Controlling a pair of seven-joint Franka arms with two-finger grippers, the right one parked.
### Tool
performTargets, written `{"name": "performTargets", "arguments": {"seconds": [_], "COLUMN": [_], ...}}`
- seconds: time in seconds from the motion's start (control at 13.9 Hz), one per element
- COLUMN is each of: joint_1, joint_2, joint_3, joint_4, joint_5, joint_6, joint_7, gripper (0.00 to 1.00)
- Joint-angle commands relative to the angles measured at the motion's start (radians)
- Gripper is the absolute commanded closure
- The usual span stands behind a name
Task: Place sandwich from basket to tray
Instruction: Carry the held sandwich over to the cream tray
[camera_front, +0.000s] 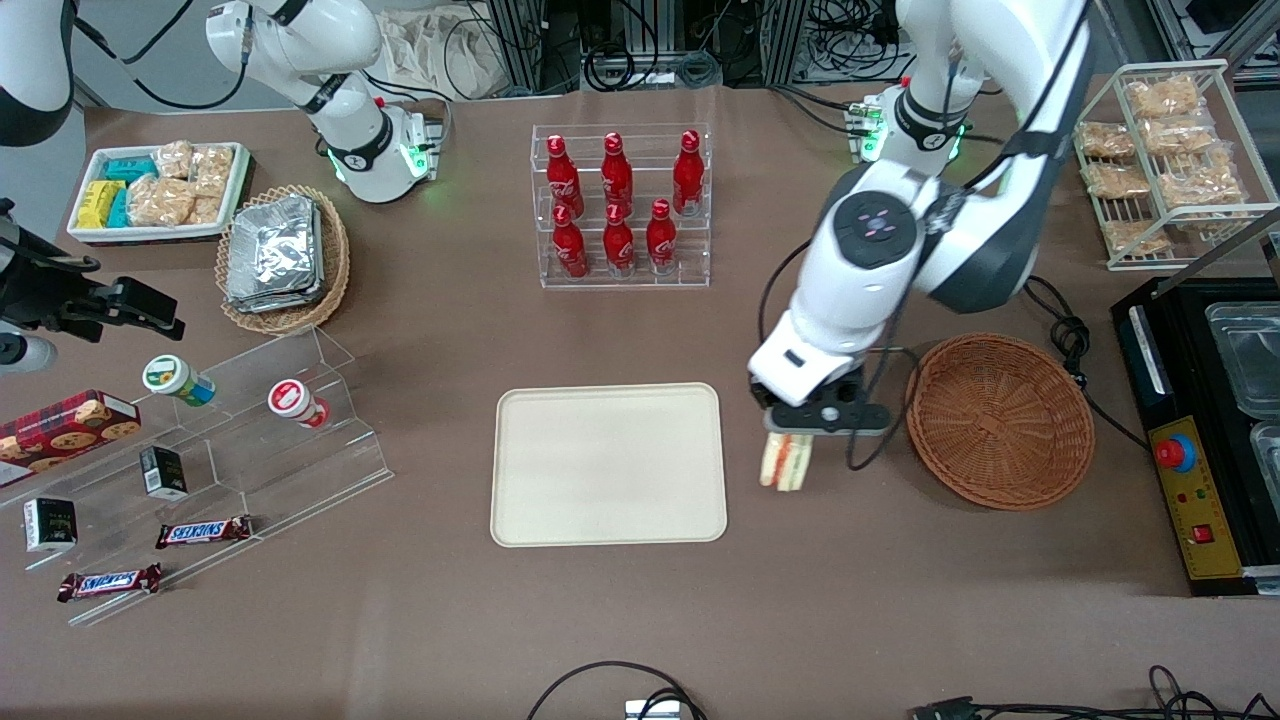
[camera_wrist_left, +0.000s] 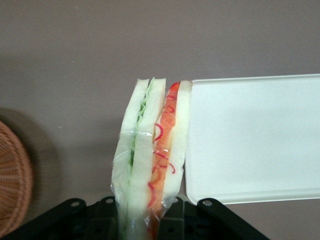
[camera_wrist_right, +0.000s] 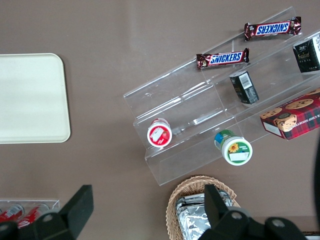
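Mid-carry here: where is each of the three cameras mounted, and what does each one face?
Front: high up facing both arms; gripper holds sandwich between tray and basket.
Left wrist: looks down past its black jaws at sandwich, tray edge, basket rim.
Right wrist: looks down at snack shelf, own jaws showing.
All three see the tray.

The clear-wrapped sandwich (camera_front: 784, 462), pinched in the gripper (camera_front: 790, 447), hangs between empty basket (camera_front: 1000, 420) and bare tray (camera_front: 608, 465).
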Motion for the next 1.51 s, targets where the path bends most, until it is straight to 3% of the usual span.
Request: {"name": "performTargets", "arguments": {"seconds": [0.0,0.43,1.22,1.44], "joint_1": [-0.048,-0.127,-0.183,-0.196], "joint_2": [0.155,0.353,0.511,0.542], "joint_3": [0.01,0.014,0.017,0.017], "joint_4": [0.204,0.381,0.404,0.413], "joint_5": [0.019,0.049,0.063,0.112], "joint_6": [-0.085,-0.086,0.016,0.038], "joint_7": [-0.065,-0.175,-0.234,-0.28], "gripper": [0.96,0.98,0.95,0.93]}}
